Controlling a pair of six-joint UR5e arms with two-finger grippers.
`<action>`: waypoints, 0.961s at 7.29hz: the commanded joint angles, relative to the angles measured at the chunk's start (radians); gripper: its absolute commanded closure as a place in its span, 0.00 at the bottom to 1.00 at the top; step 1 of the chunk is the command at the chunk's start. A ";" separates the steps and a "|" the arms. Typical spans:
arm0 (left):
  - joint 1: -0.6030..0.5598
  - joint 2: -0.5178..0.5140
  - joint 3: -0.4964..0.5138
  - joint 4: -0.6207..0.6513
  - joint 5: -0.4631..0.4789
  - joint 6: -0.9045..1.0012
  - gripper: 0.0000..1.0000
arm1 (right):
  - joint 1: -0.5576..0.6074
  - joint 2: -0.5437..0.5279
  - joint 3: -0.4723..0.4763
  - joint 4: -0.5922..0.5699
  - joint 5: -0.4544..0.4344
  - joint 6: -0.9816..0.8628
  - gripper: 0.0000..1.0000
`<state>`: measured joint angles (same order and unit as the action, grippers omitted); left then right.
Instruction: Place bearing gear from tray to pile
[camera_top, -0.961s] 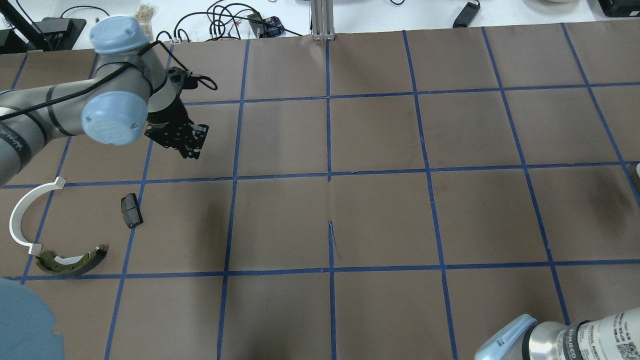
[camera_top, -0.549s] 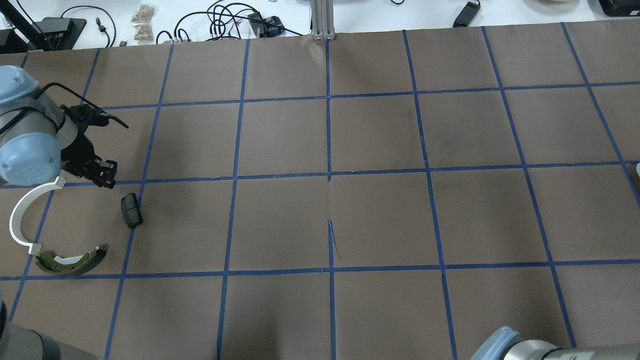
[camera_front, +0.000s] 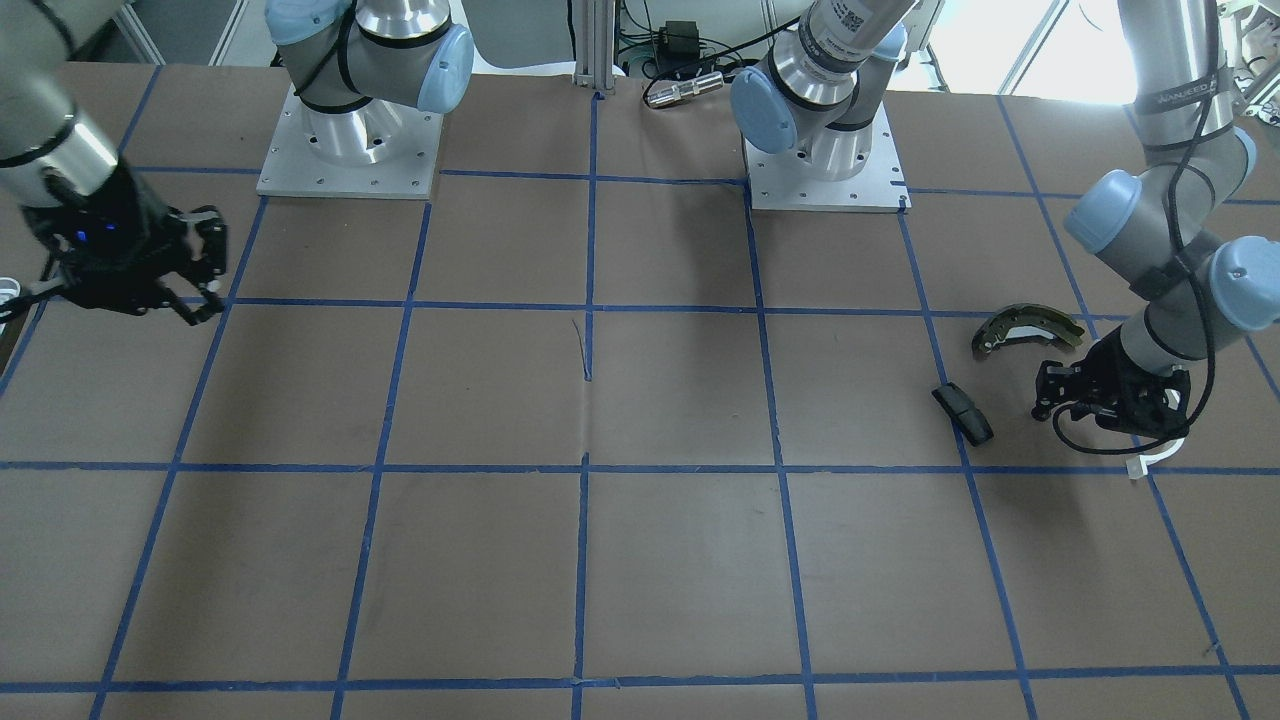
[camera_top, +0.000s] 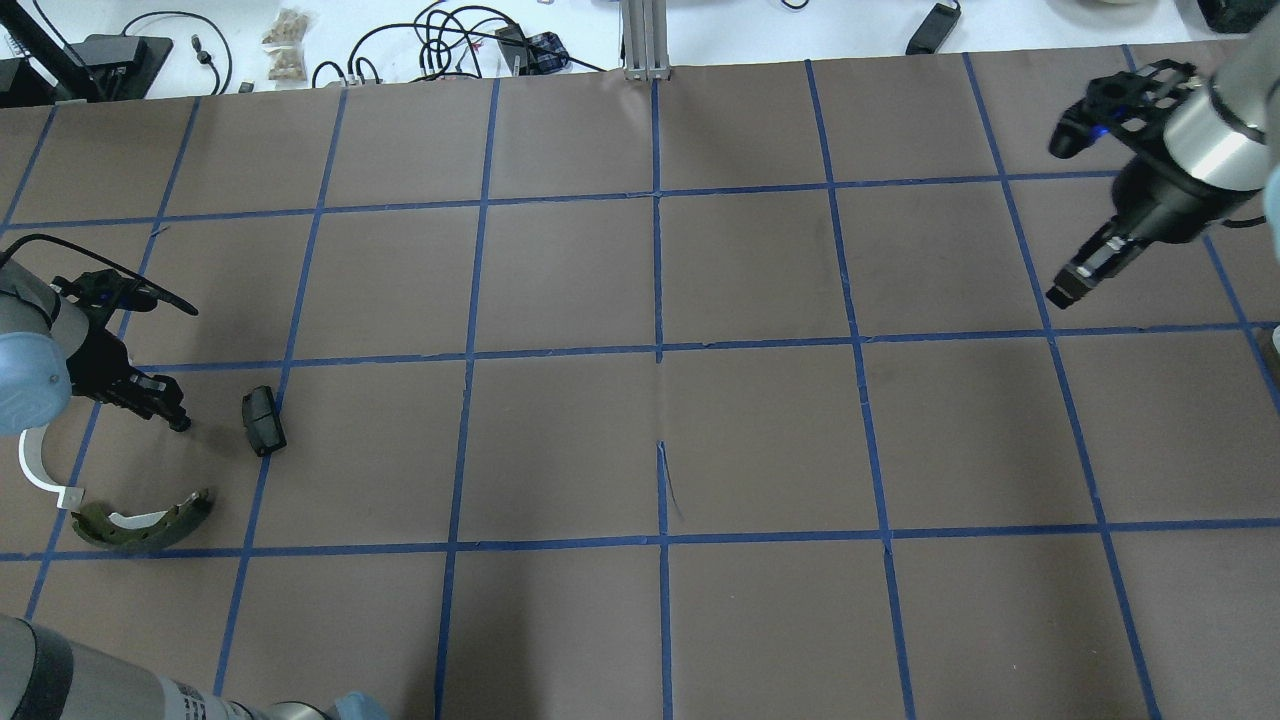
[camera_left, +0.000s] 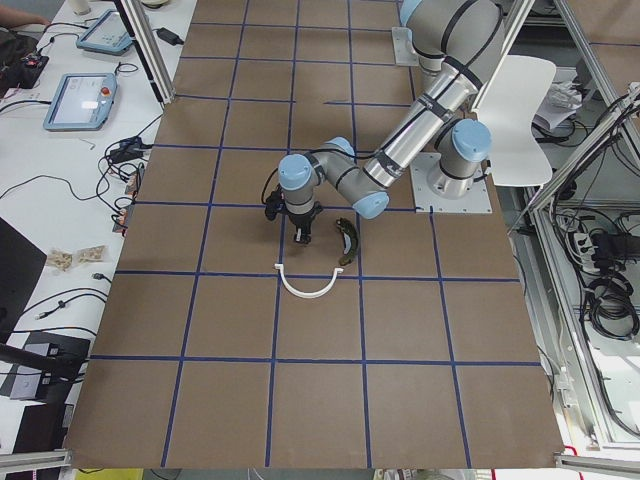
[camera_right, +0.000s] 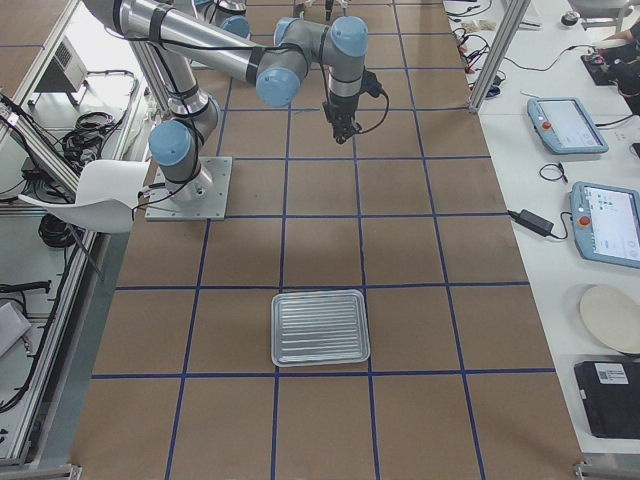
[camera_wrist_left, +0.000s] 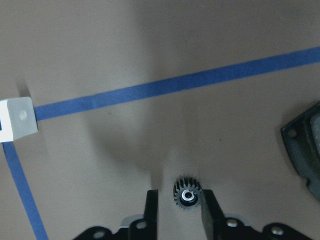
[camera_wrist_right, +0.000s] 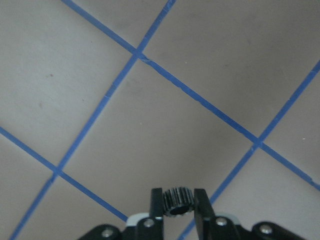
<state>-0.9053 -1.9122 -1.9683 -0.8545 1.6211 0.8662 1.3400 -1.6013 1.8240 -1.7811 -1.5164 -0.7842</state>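
My left gripper (camera_top: 172, 415) is low over the table inside the pile, between the white plastic arc (camera_top: 35, 470) and the black pad (camera_top: 263, 420). The olive brake shoe (camera_top: 140, 522) lies nearer the robot. In the left wrist view a small black bearing gear (camera_wrist_left: 187, 194) lies flat between the parted fingers of the left gripper (camera_wrist_left: 179, 197), with a gap on one side. My right gripper (camera_top: 1062, 290) is in the air at the far right, shut on a second bearing gear (camera_wrist_right: 176, 199). The tray (camera_right: 320, 328) shows whole in the exterior right view and holds nothing.
The table is brown paper with a blue tape grid (camera_top: 658, 350). Cables and small items (camera_top: 470, 45) lie on the white bench beyond the far edge. The two arm bases (camera_front: 350, 140) stand at the robot's side of the table. The tray's edge (camera_top: 1276, 350) just shows at the overhead view's right border.
My left arm swung from the table's far left area toward the robot and came down among the pile's parts. My right arm entered the overhead view at the upper right.
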 joint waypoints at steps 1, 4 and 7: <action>-0.059 0.056 0.066 -0.020 -0.053 -0.012 0.00 | 0.253 0.091 0.000 -0.145 0.008 0.517 0.91; -0.107 0.073 0.106 -0.121 -0.061 -0.068 0.00 | 0.555 0.367 -0.020 -0.533 0.008 1.077 0.87; -0.205 0.122 0.092 -0.152 -0.069 -0.195 0.00 | 0.628 0.494 -0.049 -0.600 -0.008 1.202 0.01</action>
<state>-1.0759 -1.8098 -1.8690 -0.9833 1.5600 0.7347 1.9511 -1.1407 1.7790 -2.3664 -1.5201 0.3915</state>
